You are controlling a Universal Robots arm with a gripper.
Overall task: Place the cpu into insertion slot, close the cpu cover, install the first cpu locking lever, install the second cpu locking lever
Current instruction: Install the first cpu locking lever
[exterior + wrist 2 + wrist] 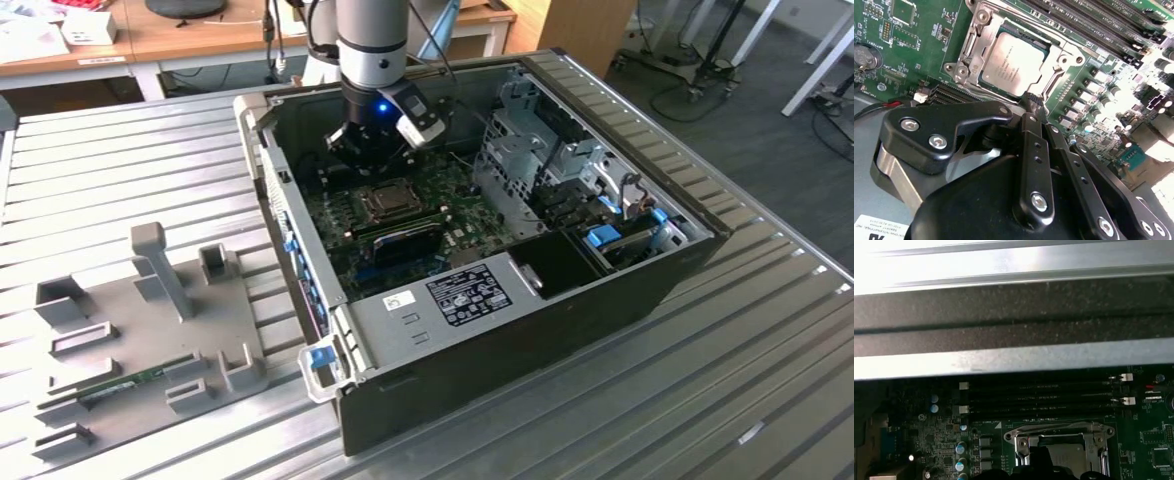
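The cpu (1013, 64) lies flat in the insertion slot (366, 200) of the green motherboard, its silver-grey top showing. The cpu cover (1064, 50) lies down around it, framing the chip through its window. My gripper (1031, 99) is shut with nothing between its fingers. Its tip is at the socket's edge, just beside the cover. In the exterior view the gripper (363, 168) reaches down into the open computer case, right behind the socket. In the first wrist view its dark tip (1040, 459) overlaps the cover's frame (1019, 440). The locking levers lie down flat beside the cover.
Long black memory slots (1094, 20) run beside the socket. A metal drive cage (534, 150) stands at the exterior view's right, and the case wall (1014, 315) rises close by. Outside the case, a grey fixture (147, 320) holds a memory stick (127, 385).
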